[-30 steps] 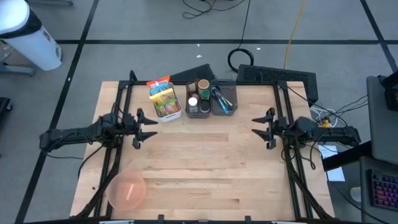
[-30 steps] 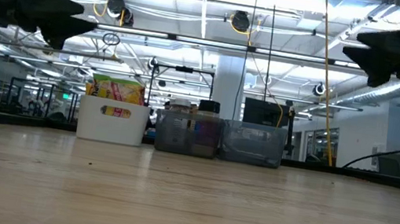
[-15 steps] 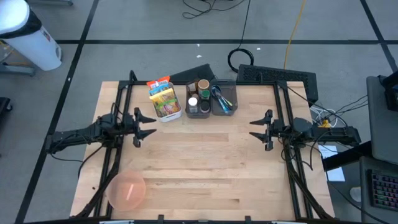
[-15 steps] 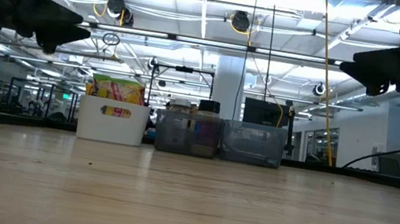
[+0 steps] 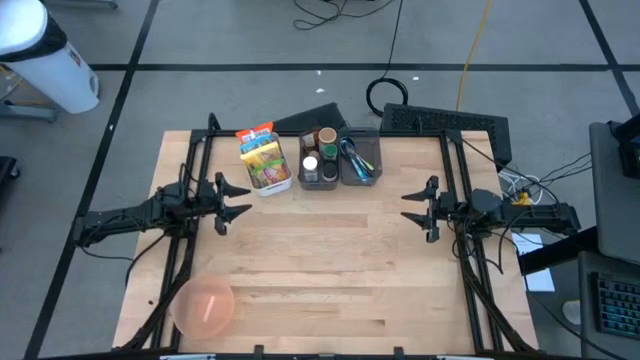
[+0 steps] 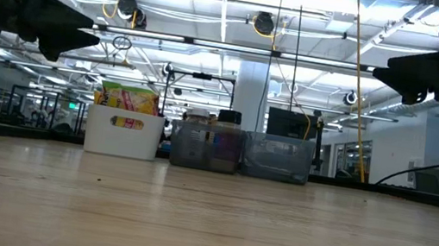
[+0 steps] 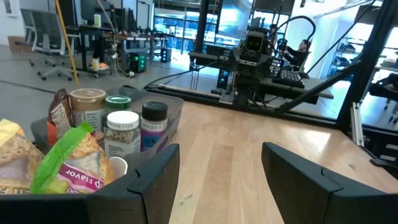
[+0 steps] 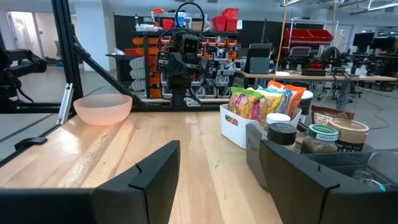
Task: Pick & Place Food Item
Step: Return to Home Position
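Arms above pale wooden surface (image 5: 330, 270): left hand (image 5: 244, 200) at left, right hand (image 5: 408, 208) at right, both fingers apart, empty. White plastic bin (image 6: 121, 141) of food packs (image 6: 127, 97) far centre.

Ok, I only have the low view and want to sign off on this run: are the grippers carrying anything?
Observer: No. The left gripper and the right gripper are both open and empty, each above its own side of the table.
Operator: Anything on the table I can't see?
Observer: A pink bowl sits at the left corner, on the side away from the bins, with nothing visible in it.
Operator: What's in the middle bin?
Observer: The left black bin holds four upright jars, with tan, green, white and black lids.
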Motion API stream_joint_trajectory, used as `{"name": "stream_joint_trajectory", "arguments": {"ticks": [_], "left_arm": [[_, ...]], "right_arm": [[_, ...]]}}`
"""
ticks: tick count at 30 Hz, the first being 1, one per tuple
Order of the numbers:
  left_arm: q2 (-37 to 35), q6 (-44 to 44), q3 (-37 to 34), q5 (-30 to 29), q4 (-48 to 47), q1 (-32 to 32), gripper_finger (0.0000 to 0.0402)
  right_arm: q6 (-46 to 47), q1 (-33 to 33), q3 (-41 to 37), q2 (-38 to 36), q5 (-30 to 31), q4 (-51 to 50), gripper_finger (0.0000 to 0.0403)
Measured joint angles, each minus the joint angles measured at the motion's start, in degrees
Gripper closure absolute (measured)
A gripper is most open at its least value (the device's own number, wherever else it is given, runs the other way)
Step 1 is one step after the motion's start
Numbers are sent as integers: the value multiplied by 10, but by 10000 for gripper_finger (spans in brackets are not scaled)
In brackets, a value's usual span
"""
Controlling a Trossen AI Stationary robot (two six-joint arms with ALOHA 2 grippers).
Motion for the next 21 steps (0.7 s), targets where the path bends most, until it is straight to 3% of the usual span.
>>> {"name": "stream_joint_trajectory", "arguments": {"ticks": [21], "left_arm": [[0,0,0,0,0,0,165]], "right_arm": [[-1,0,0,0,0,1,190]]}}
